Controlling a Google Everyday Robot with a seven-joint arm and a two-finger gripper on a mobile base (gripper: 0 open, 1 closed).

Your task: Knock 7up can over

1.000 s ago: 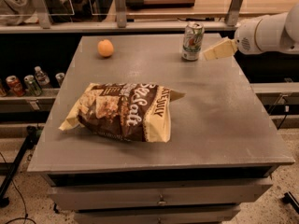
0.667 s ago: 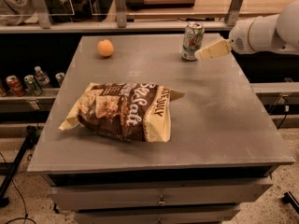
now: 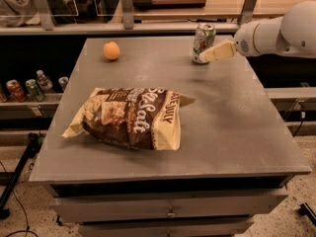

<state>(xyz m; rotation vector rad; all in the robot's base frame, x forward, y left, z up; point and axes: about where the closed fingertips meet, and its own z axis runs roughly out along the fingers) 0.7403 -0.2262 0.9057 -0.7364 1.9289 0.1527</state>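
Observation:
The 7up can stands upright near the far right of the grey table, silver-white with green and red markings. My gripper comes in from the right on a white arm. Its cream fingertip is in front of the can's lower part, touching it or just short of it.
A large brown and cream chip bag lies in the middle of the table. An orange sits at the far left. Cans and small bottles stand on a lower shelf to the left. A rail runs behind the table.
My gripper has moved left, across the front of the can. The can still stands upright in the same place.

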